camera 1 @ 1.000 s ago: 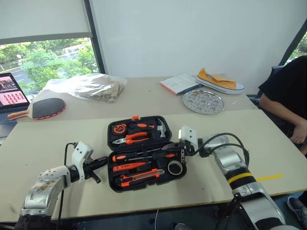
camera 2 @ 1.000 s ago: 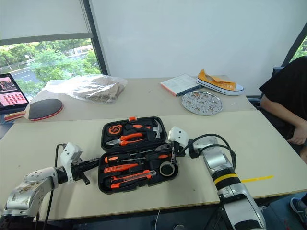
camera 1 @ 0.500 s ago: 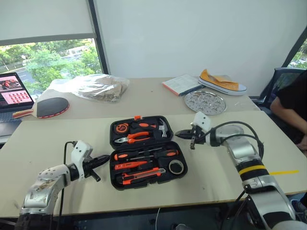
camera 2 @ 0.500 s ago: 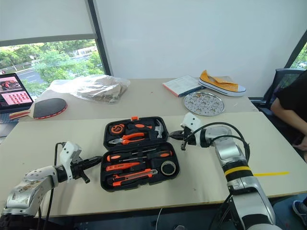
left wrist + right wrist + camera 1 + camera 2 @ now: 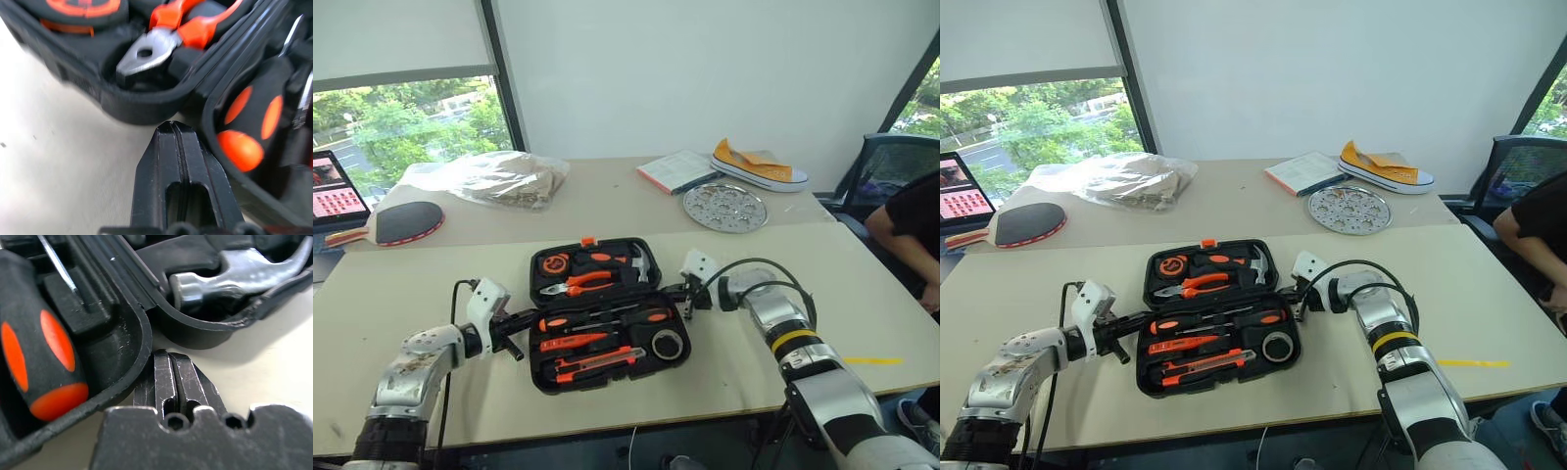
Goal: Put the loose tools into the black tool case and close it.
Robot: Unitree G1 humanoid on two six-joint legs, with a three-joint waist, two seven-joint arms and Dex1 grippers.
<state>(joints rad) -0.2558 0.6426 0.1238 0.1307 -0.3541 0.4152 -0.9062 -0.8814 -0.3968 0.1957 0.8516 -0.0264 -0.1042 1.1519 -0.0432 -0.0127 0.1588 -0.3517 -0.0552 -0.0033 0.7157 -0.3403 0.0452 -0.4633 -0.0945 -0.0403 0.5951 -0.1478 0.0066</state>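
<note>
The black tool case [image 5: 534, 277] lies open in the middle of the table. Its near half holds two black-and-orange screwdrivers [image 5: 651, 316], a thin orange screwdriver [image 5: 573, 342], the utility knife [image 5: 599, 363] and the tape roll [image 5: 667, 344]. Its far half holds pliers [image 5: 161, 39], a hammer [image 5: 234, 274] and a tape measure. My left gripper [image 5: 529, 318] is shut with nothing in it, its tip at the case's left edge by the hinge. My right gripper [image 5: 674, 293] is shut and holds nothing, its tip at the hinge on the right edge.
On the far table lie a table tennis paddle [image 5: 406, 220], a plastic bag [image 5: 494, 176], a booklet [image 5: 677, 169], a yellow shoe [image 5: 759, 164] and a perforated metal disc [image 5: 726, 207]. A person [image 5: 911, 225] sits at the right. A laptop [image 5: 328, 186] stands far left.
My right gripper lifted from the near half by the tape roll, swung up to the right, then came down to the case's right edge at the hinge. The left gripper edged towards the case.
</note>
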